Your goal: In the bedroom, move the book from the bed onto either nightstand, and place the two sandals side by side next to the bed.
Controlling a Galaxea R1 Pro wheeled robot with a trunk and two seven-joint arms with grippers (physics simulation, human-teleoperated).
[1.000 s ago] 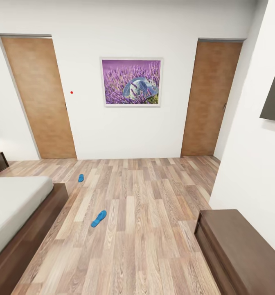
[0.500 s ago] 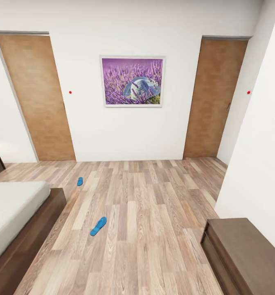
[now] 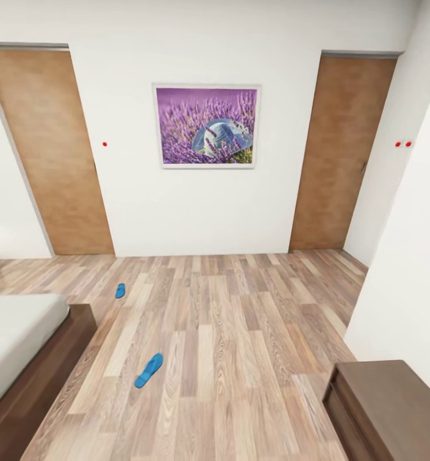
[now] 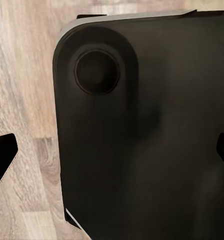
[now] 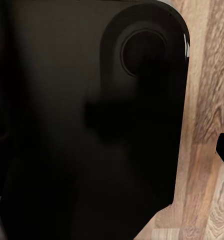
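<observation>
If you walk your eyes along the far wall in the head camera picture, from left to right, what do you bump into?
Left wooden door → small red dot → lavender picture → right wooden door → two red dots on the side wall.

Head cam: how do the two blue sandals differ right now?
The near sandal lies out on the open floor, apart from the bed; the far sandal lies toward the back wall, past the bed's corner. The near sandal points diagonally across the planks; the far sandal lies closer to straight along them. The near sandal looks larger, being closer to the camera. Both are flat, bright blue, on the wood floor, well apart from each other.
</observation>
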